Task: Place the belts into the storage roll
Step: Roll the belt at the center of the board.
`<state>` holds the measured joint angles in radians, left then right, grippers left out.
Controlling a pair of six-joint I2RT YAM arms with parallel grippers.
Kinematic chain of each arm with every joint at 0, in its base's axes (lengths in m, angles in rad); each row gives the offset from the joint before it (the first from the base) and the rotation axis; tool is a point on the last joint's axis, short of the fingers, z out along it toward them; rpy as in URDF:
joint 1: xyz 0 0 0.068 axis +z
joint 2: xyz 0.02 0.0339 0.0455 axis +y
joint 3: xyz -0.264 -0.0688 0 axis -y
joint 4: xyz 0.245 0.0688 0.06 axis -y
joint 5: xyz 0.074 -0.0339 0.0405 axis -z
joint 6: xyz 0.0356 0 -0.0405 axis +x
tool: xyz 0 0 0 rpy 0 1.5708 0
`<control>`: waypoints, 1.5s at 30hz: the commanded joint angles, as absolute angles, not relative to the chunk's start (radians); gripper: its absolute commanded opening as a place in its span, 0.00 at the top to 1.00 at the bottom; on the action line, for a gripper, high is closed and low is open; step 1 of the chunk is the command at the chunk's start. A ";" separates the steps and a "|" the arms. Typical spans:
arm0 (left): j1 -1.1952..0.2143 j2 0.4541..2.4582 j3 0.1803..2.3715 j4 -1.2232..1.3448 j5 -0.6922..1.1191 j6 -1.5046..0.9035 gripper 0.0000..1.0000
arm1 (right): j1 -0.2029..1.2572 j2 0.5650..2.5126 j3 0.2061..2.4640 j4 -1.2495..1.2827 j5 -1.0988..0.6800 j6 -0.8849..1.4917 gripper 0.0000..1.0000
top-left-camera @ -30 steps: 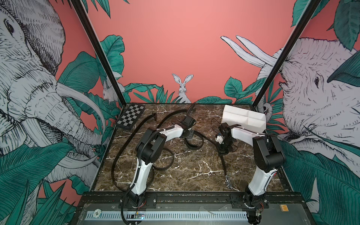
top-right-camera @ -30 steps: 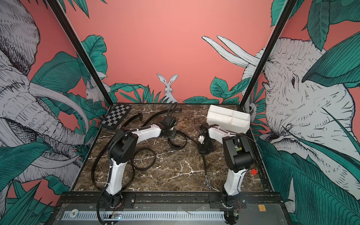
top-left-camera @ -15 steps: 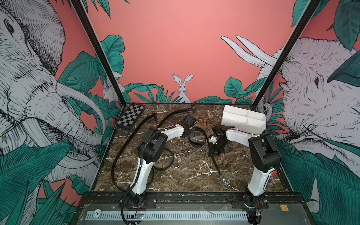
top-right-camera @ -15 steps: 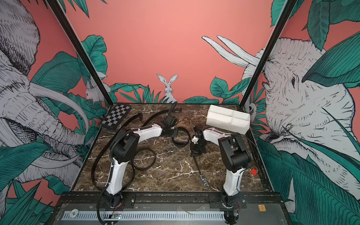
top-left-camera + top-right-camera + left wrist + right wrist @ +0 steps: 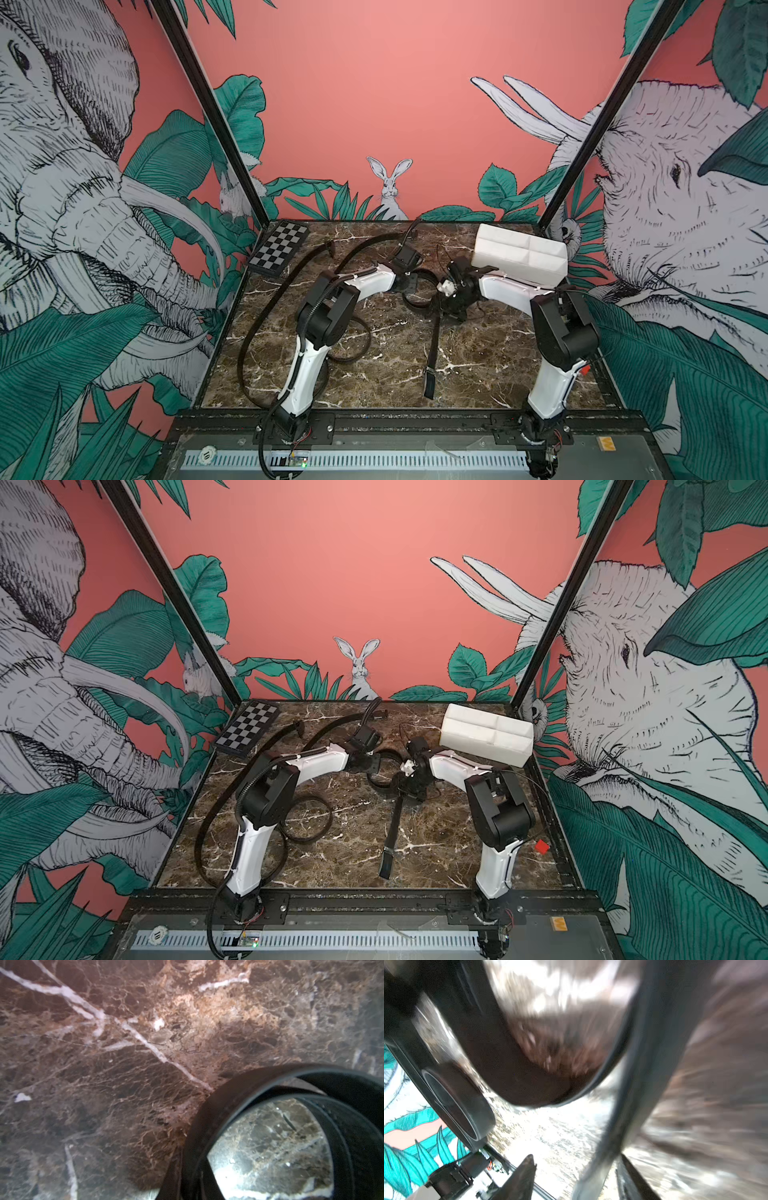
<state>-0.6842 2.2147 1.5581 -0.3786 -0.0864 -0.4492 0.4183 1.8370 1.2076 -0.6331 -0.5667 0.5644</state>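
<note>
One flat black strap belt (image 5: 432, 349): coil between grippers, tail's long axis back-to-front, end pointing at brown marble table (image 5: 478, 365) front. Left gripper (image 5: 409, 287) clamped on coil; right gripper (image 5: 576, 1169) jaws apart around strap.

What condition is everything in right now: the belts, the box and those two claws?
Coiled belt: half rolled, coil standing on edge, tail on table.
Looped belt: loose on table.
Long belt: stretched out, loose.
Storage roll: no belt inside.
Left gripper: shut on coiled belt.
Right gripper: open, belt tail between jaws.
</note>
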 commanded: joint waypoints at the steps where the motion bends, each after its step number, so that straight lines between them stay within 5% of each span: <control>1: -0.685 2.432 1.443 -0.705 -0.043 -0.450 0.87 | 0.377 1.858 1.301 -0.742 -0.489 0.453 0.35; 12: -0.692 2.440 1.460 -0.707 -0.025 -0.448 0.87 | 0.364 2.122 1.680 -0.887 -0.299 0.287 0.35; 28: -0.693 2.440 1.468 -0.717 -0.005 -0.434 0.87 | 0.406 2.213 1.769 -0.873 -0.258 0.173 0.43; 36: -0.695 2.427 1.464 -0.707 0.026 -0.417 0.86 | 0.436 2.250 1.747 -0.879 -0.279 0.206 0.58; 45: -0.728 2.329 1.410 -0.684 0.043 -0.391 0.69 | 0.434 2.221 1.671 -0.879 -0.213 0.254 0.94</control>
<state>-0.7040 2.1990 1.5501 -0.3752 -0.0605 -0.3897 0.4229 2.2074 1.7161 -0.8413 -0.2329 0.2287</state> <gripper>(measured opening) 0.301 0.080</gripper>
